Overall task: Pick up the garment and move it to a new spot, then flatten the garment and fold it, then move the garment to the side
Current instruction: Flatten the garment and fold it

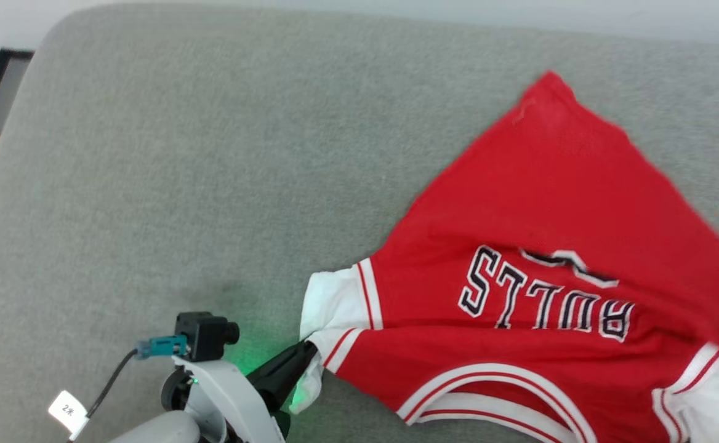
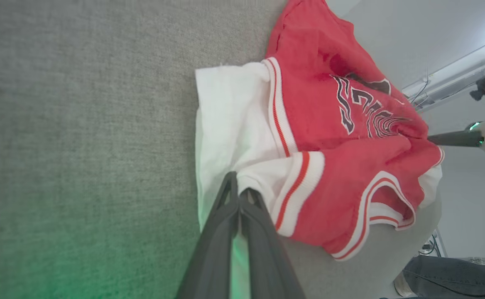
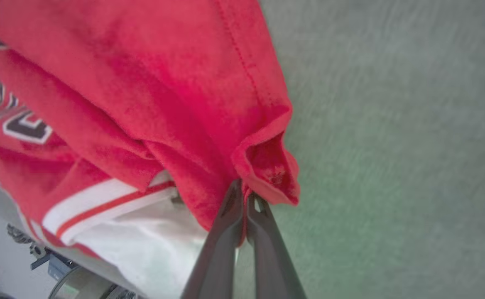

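Garment (image 1: 550, 203) lies on the right half of the grey worktop (image 1: 212, 154), chest side up. Lettering reads upside down in my head view, and one hem corner points away from me. Not flat: folds run across the chest and the near side is bunched.

Left fingers (image 2: 221, 232) are pinched together on the edge of the white sleeve (image 2: 226, 120), cloth between them. Right fingers (image 3: 221, 243) are clamped on a rolled fold of red cloth by the other sleeve (image 3: 143, 236). Looks like several layers in that bite, can't tell how many.

My read: spreading it flat, both sides held. To do it well:
- pull the two grips apart evenly, low over the worktop, until the shoulder line goes taut
- then drag toward me so the hem trails out smooth
- no jerks, jersey cloth slips

Right bite is the weak point. If it holds two layers, tension locks a crease in, so I'd regrip on the sleeve edge alone. Collar sits near the worktop's edge; mind the overhang.
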{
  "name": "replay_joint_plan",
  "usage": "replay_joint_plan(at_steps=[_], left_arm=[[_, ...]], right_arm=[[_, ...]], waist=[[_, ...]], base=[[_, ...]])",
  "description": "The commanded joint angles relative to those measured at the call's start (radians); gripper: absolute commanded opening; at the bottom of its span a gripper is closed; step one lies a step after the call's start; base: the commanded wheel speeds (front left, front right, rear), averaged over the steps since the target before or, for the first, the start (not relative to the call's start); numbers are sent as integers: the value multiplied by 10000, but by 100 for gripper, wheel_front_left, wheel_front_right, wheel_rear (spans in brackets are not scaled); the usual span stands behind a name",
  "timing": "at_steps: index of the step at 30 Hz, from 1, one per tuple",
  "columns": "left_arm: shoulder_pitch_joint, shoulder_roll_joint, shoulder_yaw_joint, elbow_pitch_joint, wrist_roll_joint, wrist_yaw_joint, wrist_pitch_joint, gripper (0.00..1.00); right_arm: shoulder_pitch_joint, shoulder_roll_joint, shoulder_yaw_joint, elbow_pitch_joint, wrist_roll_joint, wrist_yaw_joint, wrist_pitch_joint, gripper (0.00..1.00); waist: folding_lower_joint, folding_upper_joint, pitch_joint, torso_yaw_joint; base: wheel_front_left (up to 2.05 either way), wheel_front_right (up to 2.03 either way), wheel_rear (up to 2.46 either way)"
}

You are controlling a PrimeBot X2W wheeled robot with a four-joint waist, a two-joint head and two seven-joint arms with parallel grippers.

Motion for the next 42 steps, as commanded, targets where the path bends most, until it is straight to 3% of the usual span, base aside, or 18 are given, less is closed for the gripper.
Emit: replay_joint_plan(at_steps=[1, 7, 15, 16, 17, 18, 25, 30, 35, 42], left_arm=[[137, 46, 77, -89, -61, 88, -67, 0], [242, 174, 192, -211, -89, 149, -103, 0], [104, 142, 181, -96, 31, 161, -35, 0], [91, 140, 183, -91, 35, 152, -26, 0], [85, 137, 178, -93, 50, 160, -20, 0], [90, 131, 175, -93, 58, 169, -19, 0], [207, 22, 130, -103, 140, 162, -75, 0], [70, -167, 153, -63, 225, 139, -113, 0], [-111, -373, 109, 32, 341, 29, -65, 0], [-442, -742, 56, 275, 491, -100, 5, 0]], right_arm=[[1103, 203, -346, -542, 150, 0, -88, 0], [4169, 830, -702, -2478, 162, 0, 240, 0], [5338, 1744, -544, -3577, -706, 1, 571, 0], [5285, 1808, -659, -3674, -803, 0, 473, 30], [5225, 1871, -833, -3734, -896, 1, 378, 85], [5212, 1932, -1041, -3783, -960, 0, 313, 100], [5069, 1747, -3593, -4945, -487, 0, 712, 100], [3277, 1608, -4838, -5154, -1166, 1, 180, 100], [1193, 1825, -3738, -4271, -2730, 1, -699, 100], [-1675, 2270, -1255, -1459, -4034, 0, -915, 100]], waist=[[-1, 0, -536, -512], [-1, 0, -645, -760], [-1, 0, -685, -905], [-1, 0, -682, -908], [-1, 0, -685, -905], [-1, 0, -695, -896], [-1, 0, -745, -685], [-1, 0, -567, -419], [-1, 0, -312, -148], [-1, 0, 270, 340]], base=[[0, 0, 0], [0, 0, 0], [0, 0, 0], [0, 0, 0], [0, 0, 0], [0, 0, 0], [0, 0, 0], [0, 0, 0], [0, 0, 0], [0, 0, 0]])
